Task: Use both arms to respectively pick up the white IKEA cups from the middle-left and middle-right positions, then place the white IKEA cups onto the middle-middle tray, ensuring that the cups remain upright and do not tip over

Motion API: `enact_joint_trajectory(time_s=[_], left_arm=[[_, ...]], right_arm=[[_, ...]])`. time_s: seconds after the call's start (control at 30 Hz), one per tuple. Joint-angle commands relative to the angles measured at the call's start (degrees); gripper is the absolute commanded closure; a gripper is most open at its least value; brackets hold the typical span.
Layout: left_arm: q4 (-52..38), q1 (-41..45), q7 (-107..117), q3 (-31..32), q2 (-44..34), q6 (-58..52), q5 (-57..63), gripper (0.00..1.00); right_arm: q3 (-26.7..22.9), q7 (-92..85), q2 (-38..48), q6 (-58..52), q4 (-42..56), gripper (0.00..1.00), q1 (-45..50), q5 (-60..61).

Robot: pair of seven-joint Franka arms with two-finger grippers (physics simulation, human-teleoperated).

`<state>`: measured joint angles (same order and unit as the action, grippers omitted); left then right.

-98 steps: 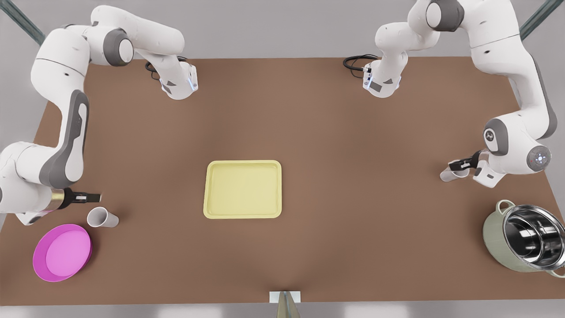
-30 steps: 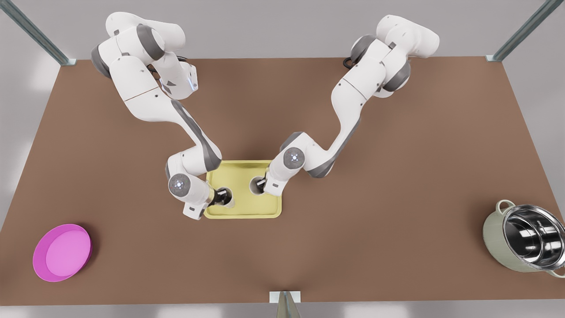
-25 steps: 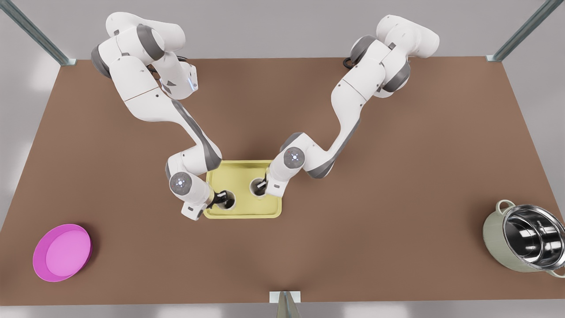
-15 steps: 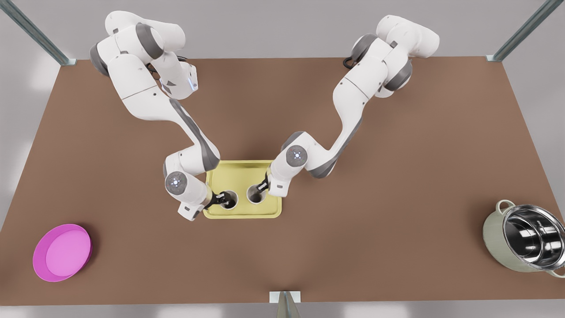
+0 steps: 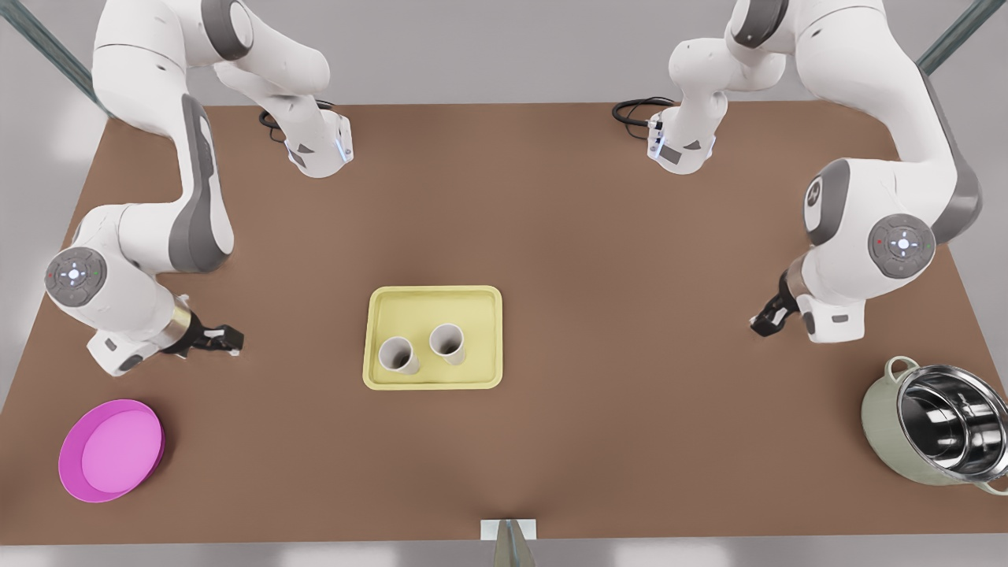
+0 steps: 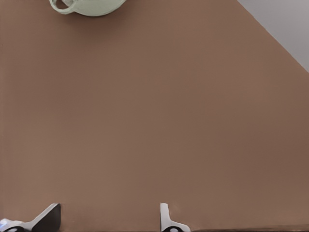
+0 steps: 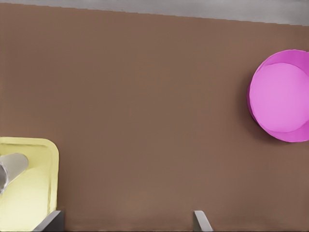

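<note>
Fingers [image 6: 165,218] apart, left gripper [image 5: 764,323], right gripper [image 5: 230,340], brown table [image 5: 630,441]

Simulated robot test bench, plainly — bare brown table [image 5: 551,220] ringed by grey walls, metal frame posts [image 5: 953,31] at the corners, two arms [image 5: 189,197] bolted on, cables [image 5: 634,110] trailing — no home clutter anywhere.

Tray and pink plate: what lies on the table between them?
Nothing: the right wrist view shows bare brown table between the tray and magenta plate.
</note>
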<state>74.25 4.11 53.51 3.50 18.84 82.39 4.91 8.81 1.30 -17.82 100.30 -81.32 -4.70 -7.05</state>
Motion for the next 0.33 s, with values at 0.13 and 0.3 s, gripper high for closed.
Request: enact_joint_trajectory(time_s=[0.13,0.3], left_arm=[[-0.9,-3.6,-50.1,-0.4,-0.3,-16.7,-1.7,0.00],[-0.9,-4.1,-50.1,-0.4,-0.3,-17.0,-2.3,0.00]], right_arm=[[-2.5,2.0,9.6,-16.3,-1.6,0.00,2.4,2.4],[-3.1,2.0,9.4,-16.5,-1.7,0.00,2.2,2.5]])
